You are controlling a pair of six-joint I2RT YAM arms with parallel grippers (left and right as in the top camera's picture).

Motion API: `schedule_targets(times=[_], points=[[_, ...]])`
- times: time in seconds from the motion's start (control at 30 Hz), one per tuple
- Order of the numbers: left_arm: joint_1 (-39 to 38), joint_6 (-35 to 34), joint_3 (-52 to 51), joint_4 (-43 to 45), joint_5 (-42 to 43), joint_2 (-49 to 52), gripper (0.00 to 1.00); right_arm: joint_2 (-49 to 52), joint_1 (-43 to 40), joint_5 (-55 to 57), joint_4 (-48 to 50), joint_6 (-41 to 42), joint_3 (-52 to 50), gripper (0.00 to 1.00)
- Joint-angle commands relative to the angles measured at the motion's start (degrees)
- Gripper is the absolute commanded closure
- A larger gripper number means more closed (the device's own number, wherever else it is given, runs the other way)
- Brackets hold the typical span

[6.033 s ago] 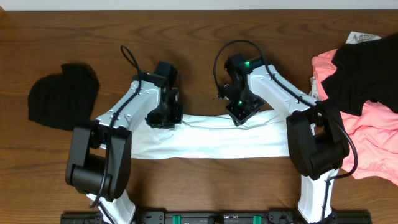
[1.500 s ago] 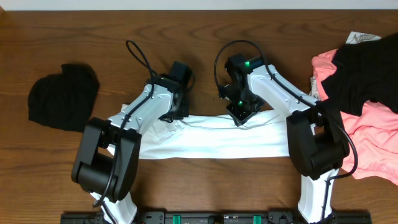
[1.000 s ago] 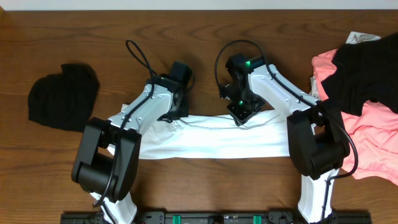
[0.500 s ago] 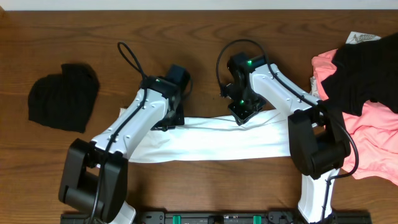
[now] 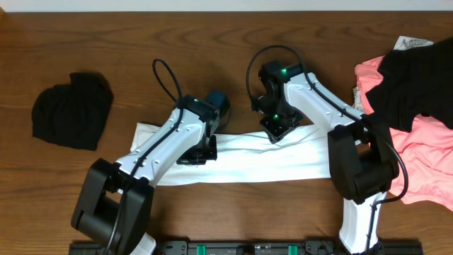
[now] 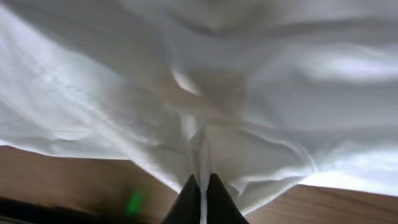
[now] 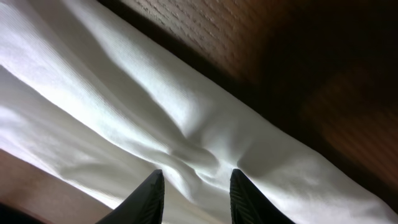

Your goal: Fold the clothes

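Note:
The white T-shirt (image 5: 269, 159) lies as a long folded strip across the middle of the table. My left gripper (image 5: 196, 156) is shut on a pinched fold of the white T-shirt; in the left wrist view the fingertips (image 6: 200, 186) clamp a ridge of the white fabric (image 6: 280, 93) above the wood. My right gripper (image 5: 274, 134) is open at the strip's upper edge. In the right wrist view the gripper (image 7: 196, 186) straddles rumpled white cloth (image 7: 124, 106). A black garment (image 5: 71, 110) lies far left. Salmon-pink (image 5: 425, 152) and black (image 5: 410, 85) garments are piled at the right.
A small white printed paper or tag (image 5: 412, 42) peeks out behind the right pile. Both arm bases (image 5: 354, 177) stand at the front edge, beside the shirt's ends. Bare wood runs along the back of the table (image 5: 212, 35).
My left gripper has moved toward the front, dragging the shirt's fold with it. The shirt's left corner now shows uncovered. The right arm has not moved.

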Motion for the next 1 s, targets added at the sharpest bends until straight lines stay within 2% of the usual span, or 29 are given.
schedule_targets(times=[0.0,0.13,0.33,0.57,0.87,0.93,0.97], points=[[0.0,-0.7,-1.2,-0.5,-8.4,0.1,0.94,-1.7,-0.4,0.7,-0.4,0.5,0.9,0.67],[0.6,-0.7,-1.3,-0.5,-16.5,0.1,0.94,-1.7,-0.3,0.6,-1.2,0.5,0.9,0.66],[1.5,-0.7,-1.3,-0.5,-17.0,0.1,0.93,-1.7,-1.1,0.6,-3.7,1.6,0.9,0.66],[1.5,-0.7,-1.3,-0.3,-12.2,0.1,0.93,-1.7,-1.8,0.4,-6.5,2.8,0.9,0.66],[1.5,-0.7,-1.3,-0.7,-8.5,0.1,0.93,-1.7,-4.2,3.6,-7.7,8.3,0.6,0.64],[1.5,-0.7,-1.3,-0.9,-7.0,0.1,0.83,-1.7,-5.2,3.6,-8.3,8.6,0.2,0.64],[1.5,-0.7,-1.3,-0.9,-6.4,0.1,0.83,-1.7,-5.6,3.7,-8.3,8.9,-0.2,0.63]])
